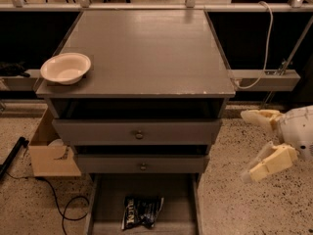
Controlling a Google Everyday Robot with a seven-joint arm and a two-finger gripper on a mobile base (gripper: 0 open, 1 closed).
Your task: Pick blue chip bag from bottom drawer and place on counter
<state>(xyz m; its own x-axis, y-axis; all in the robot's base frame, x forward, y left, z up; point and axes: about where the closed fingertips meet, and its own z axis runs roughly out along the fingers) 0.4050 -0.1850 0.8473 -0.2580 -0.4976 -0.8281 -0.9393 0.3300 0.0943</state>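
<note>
The blue chip bag [141, 211] lies flat in the open bottom drawer [181, 199], near its front middle. The counter [146, 53] is the grey cabinet top above it. My gripper [248, 143] hangs to the right of the cabinet, level with the two knobbed drawers, well apart from the bag. Its two pale fingers [266, 161] are spread open and hold nothing.
A white bowl [66, 67] sits at the counter's front left corner. Two knobbed drawers [139, 133] stand above the bottom drawer. A cardboard box [49, 151] and a black cable [63, 204] lie on the floor at left. A white rail and cable [264, 77] run at right.
</note>
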